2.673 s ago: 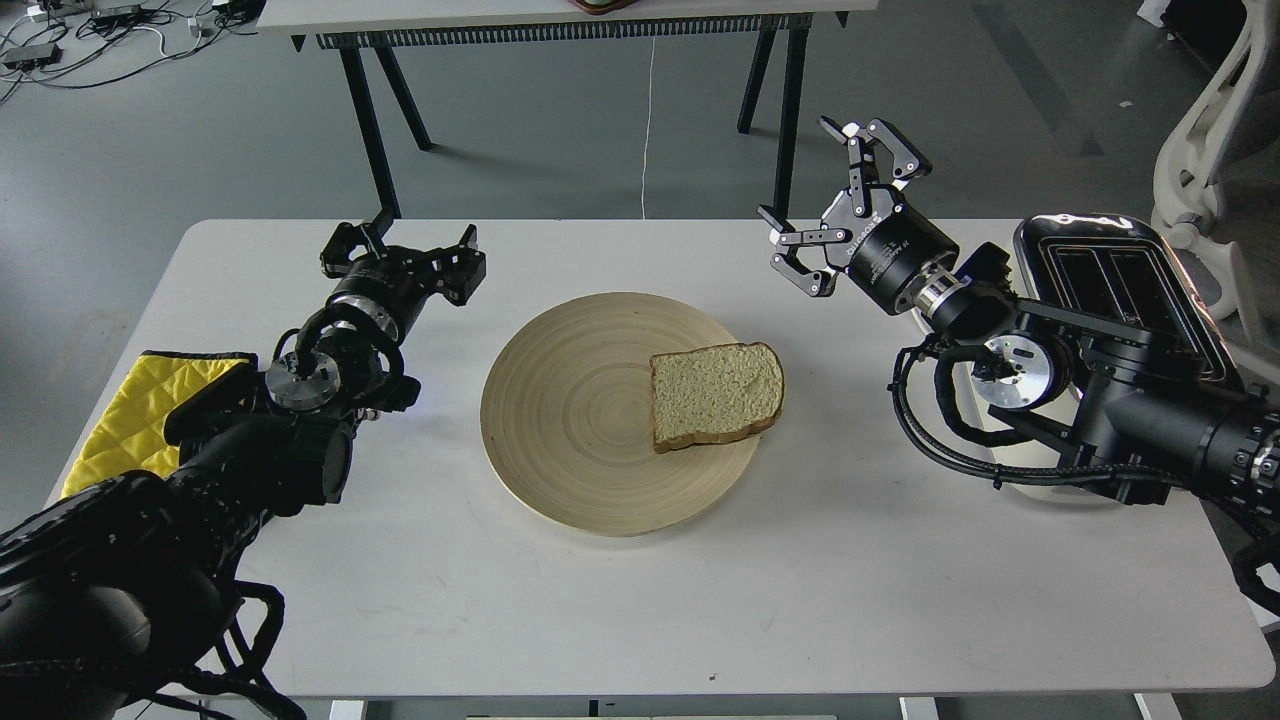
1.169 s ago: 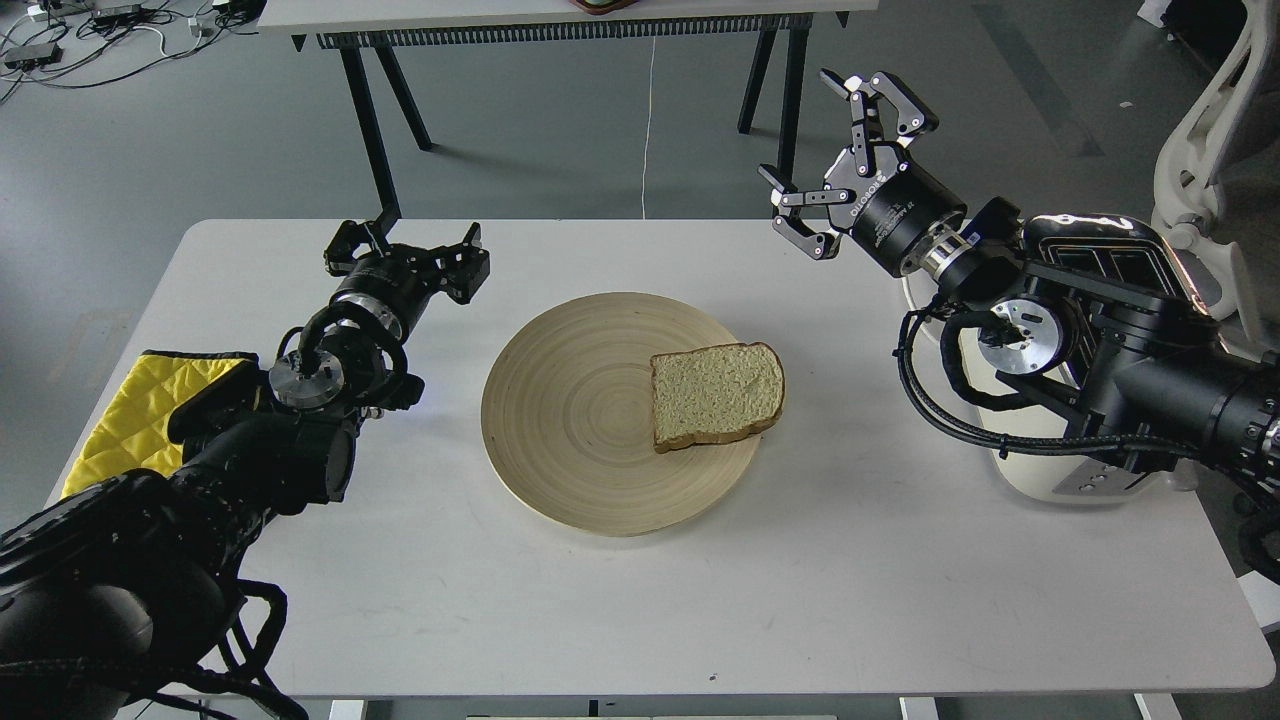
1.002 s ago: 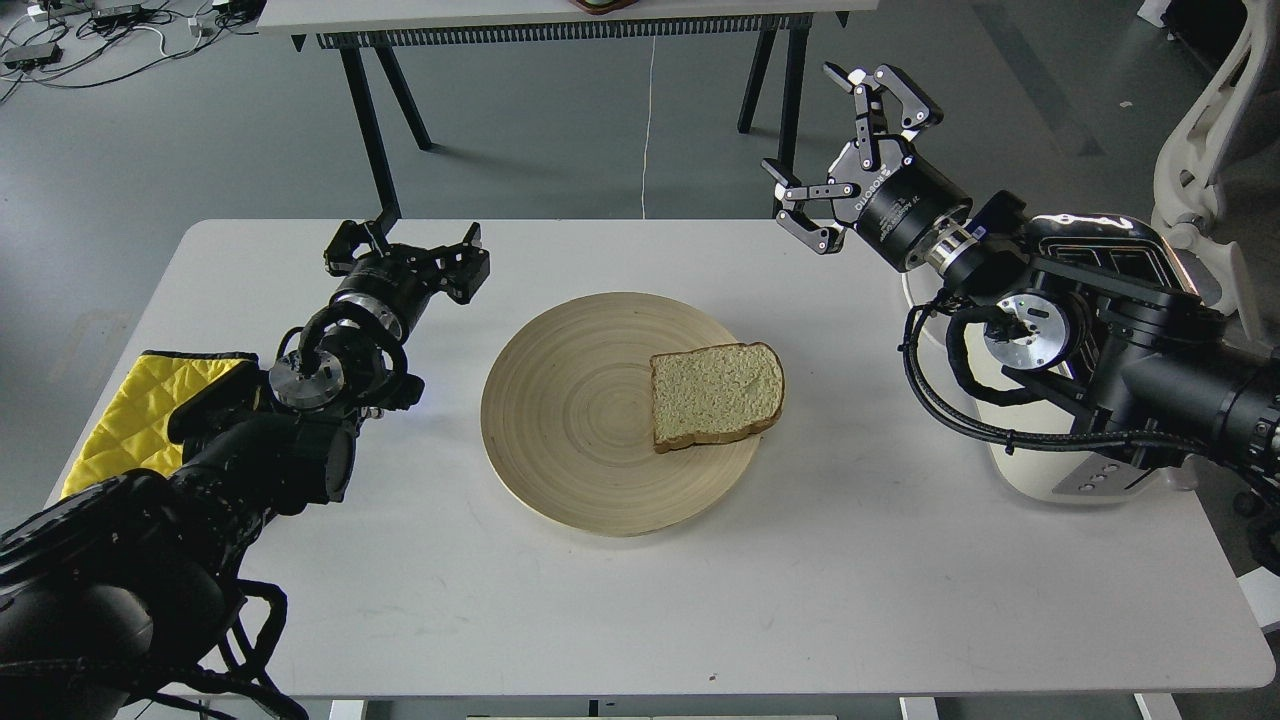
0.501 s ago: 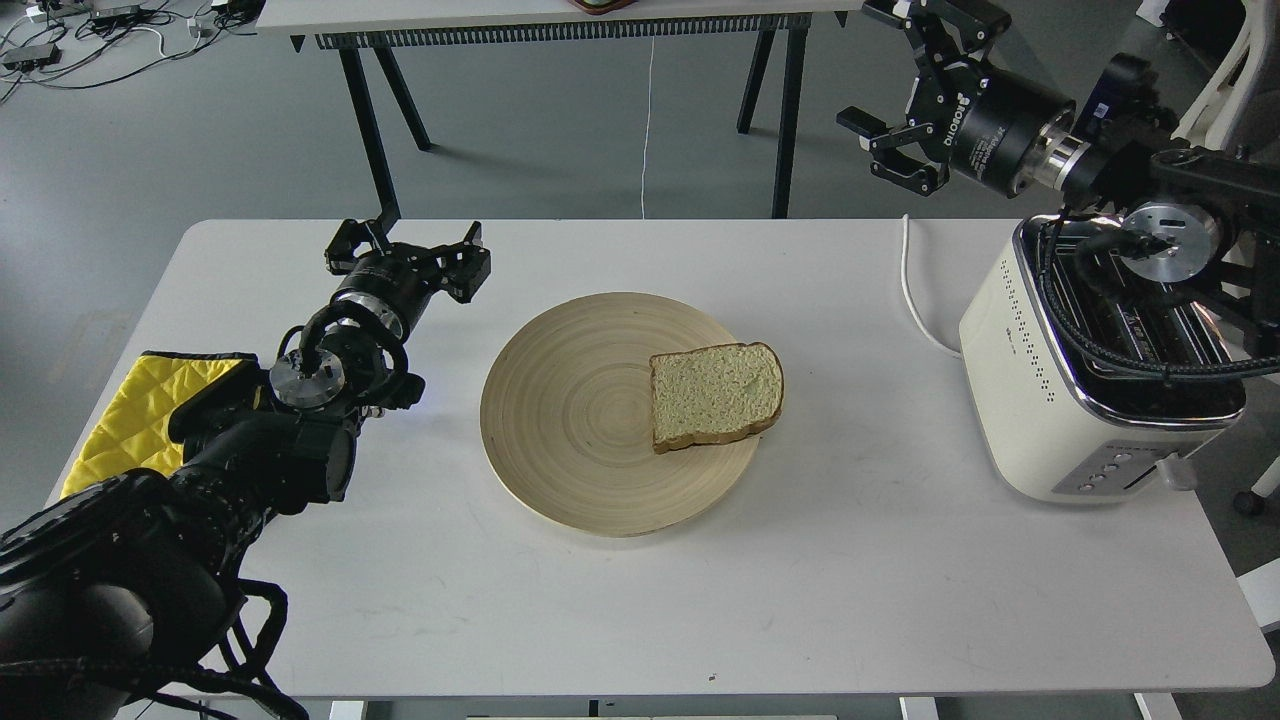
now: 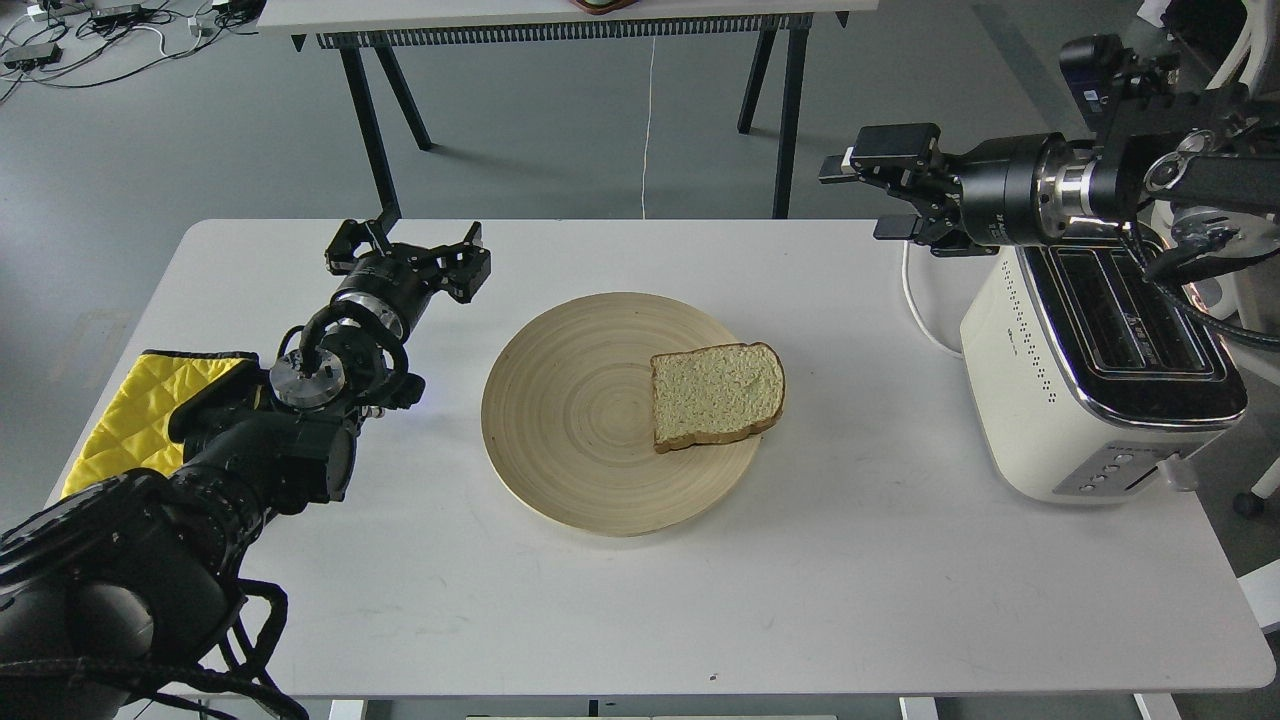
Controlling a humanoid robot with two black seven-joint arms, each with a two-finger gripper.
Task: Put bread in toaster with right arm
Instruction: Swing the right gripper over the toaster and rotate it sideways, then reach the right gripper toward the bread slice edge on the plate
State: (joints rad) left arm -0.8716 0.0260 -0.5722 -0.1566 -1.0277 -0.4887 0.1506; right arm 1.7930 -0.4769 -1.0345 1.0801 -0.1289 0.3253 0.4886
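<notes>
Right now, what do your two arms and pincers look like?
Both arms are matte black with silver joint rings. The left pincer has two short, blocky black fingers; a looped black cable sits behind it. The right pincer is black, on a cylindrical body with a chrome ring, black cables trailing behind.

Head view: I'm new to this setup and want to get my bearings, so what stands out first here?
A slice of bread lies on the right part of a round wooden plate mid-table. A cream toaster stands at the table's right end, with the right gripper raised beyond its far end, empty. At the left, the left gripper hangs near a yellow cloth.
</notes>
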